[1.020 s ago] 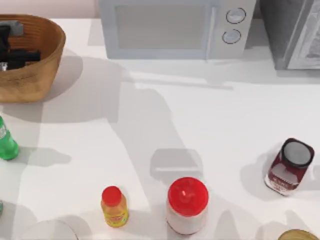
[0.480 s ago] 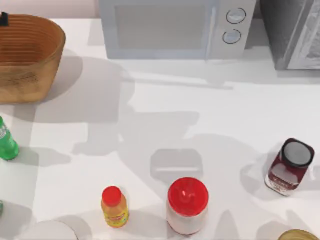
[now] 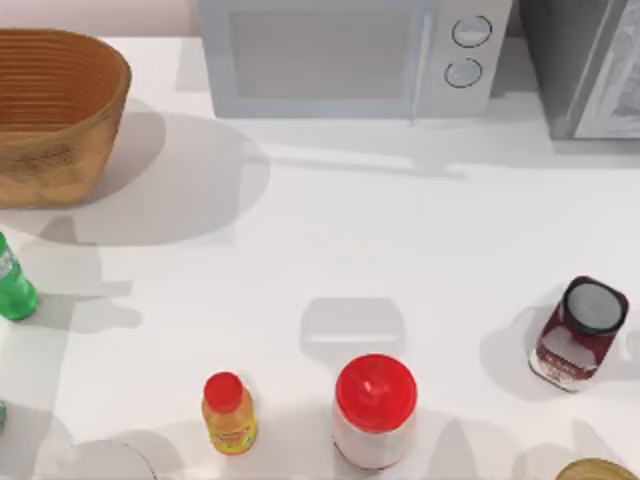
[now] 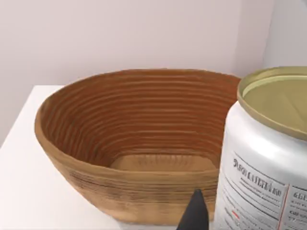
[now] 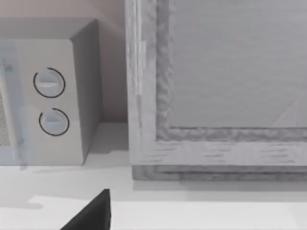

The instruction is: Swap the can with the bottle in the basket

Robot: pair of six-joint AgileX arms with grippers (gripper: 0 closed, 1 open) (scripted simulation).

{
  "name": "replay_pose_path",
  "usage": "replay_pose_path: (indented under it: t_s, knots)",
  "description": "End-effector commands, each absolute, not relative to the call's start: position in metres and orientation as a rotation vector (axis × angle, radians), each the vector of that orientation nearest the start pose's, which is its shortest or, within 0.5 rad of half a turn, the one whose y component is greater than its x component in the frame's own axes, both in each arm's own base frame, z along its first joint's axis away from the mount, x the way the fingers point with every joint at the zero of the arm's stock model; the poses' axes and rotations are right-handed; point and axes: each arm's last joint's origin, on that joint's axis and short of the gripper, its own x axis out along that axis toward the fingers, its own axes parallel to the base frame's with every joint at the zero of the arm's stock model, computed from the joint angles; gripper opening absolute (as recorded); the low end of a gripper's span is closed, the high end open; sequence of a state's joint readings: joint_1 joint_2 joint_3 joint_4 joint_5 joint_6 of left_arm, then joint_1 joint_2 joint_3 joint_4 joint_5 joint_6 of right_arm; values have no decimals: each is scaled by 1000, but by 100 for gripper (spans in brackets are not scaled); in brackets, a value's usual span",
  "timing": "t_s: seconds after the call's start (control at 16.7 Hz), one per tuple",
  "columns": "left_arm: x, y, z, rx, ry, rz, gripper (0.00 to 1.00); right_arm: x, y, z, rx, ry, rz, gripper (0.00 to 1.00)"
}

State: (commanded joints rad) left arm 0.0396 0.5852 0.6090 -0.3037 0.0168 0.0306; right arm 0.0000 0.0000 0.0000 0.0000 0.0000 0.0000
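Noting left tool (image 4: 195, 215) beside can (image 4: 268, 158) near basket (image 4: 96, 158), right tool (image 5: 93, 213) idling by microwave (image 5: 48, 96); grip states undeterminable. Judging can light, rigid, slick; advising mid-body hold.

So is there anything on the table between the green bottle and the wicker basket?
No. In the top view, only bare white table separates the bottle from the basket.

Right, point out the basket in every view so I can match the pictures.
Top view: the basket stands at the table's far left corner, cut by the picture's left edge.
Left wrist view: it sits mid-picture, its hollow facing the camera, behind the can.
Right wrist view: faces the microwave instead.
Shared landmark: the microwave's two dials, in top and right wrist views.
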Motion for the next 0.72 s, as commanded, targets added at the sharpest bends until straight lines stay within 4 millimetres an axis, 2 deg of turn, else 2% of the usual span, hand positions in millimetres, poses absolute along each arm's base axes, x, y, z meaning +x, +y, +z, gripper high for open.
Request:
replay_pose_path:
  t_s: [0.12, 0.24, 0.42, 0.54, 0.72]
  knots:
    - [122, 3, 262, 23, 126, 16, 0, 106, -1, 160, 0, 0, 0, 100]
    - [110, 1, 234, 22, 25, 12, 0, 106, -1, 160, 0, 0, 0, 100]
    - [105, 0, 193, 13, -29, 5, 0, 106, -1, 160, 0, 0, 0, 100]
    - [105, -1, 172, 6, -23, 2, 0, 106, -1, 160, 0, 0, 0, 100]
    - [106, -1, 160, 0, 0, 0, 0, 106, -1, 160, 0, 0, 0, 100]
